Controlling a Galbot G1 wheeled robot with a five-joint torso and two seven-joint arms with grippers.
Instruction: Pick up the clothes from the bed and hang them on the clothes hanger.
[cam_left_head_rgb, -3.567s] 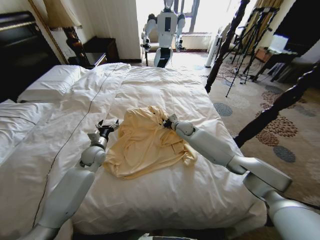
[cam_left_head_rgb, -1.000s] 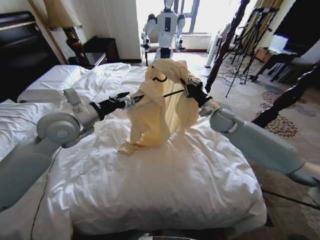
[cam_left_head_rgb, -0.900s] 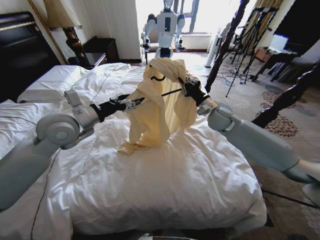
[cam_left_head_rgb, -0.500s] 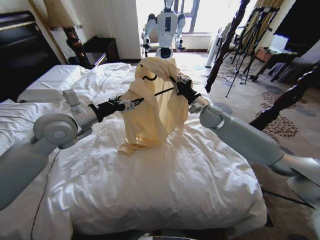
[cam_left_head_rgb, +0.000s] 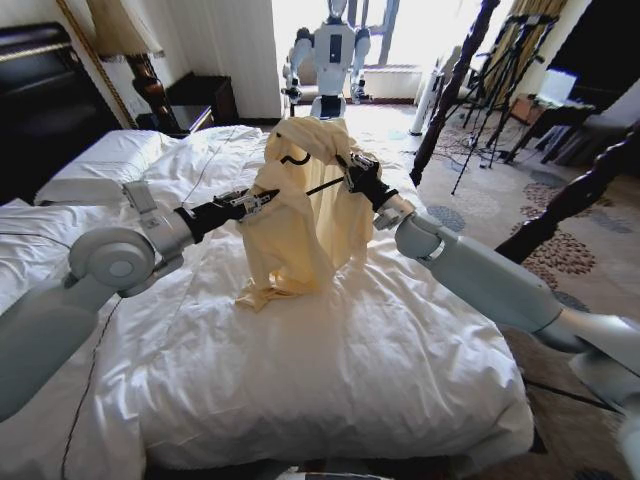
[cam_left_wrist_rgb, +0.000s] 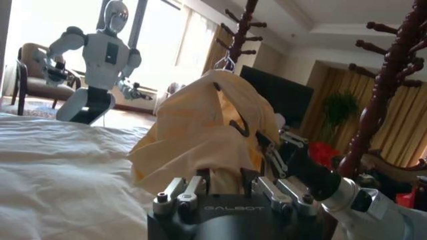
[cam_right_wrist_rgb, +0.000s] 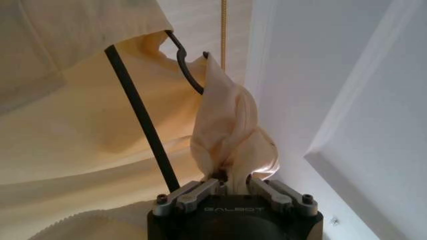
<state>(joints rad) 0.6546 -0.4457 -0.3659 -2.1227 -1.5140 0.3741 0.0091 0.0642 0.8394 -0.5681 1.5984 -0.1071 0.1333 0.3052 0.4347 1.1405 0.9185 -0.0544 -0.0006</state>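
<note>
At the far left of the head view stand the dark headboard (cam_left_head_rgb: 40, 95) and white pillows (cam_left_head_rgb: 100, 165) of the bed (cam_left_head_rgb: 330, 380), whose puffy white duvet spreads across the middle. The left arm reaches in from the left over the duvet. Its left hand (cam_left_head_rgb: 258, 198) is at the left edge of the raised pale yellow shirt (cam_left_head_rgb: 300, 220), its fingers closed on the cloth. In the left wrist view this hand (cam_left_wrist_rgb: 223, 181) has the yellow fabric bunched between its fingers.

The shirt (cam_left_wrist_rgb: 200, 135) is lifted above the bed between the two hands, draped in a tall heap, with its lower end trailing down to touch the duvet. The clothes hanger (cam_left_head_rgb: 318, 186) is tangled in it: the curved black hook pokes out near the top of the cloth, and a thin black wire runs from the fabric toward the right. In the right wrist view the hanger (cam_right_wrist_rgb: 143, 130) shows as a dark straight bar and a hook against the shirt (cam_right_wrist_rgb: 80, 125).

Right of the shirt, the right hand (cam_left_head_rgb: 358, 176) is clamped on a twist of yellow cloth; the right wrist view shows the fabric pinched tight in that hand (cam_right_wrist_rgb: 233, 182). The right arm slopes down to the lower right. Beyond it rise dark wooden bedposts (cam_left_head_rgb: 455, 85), and another white robot (cam_left_head_rgb: 330, 60) stands by the window.
</note>
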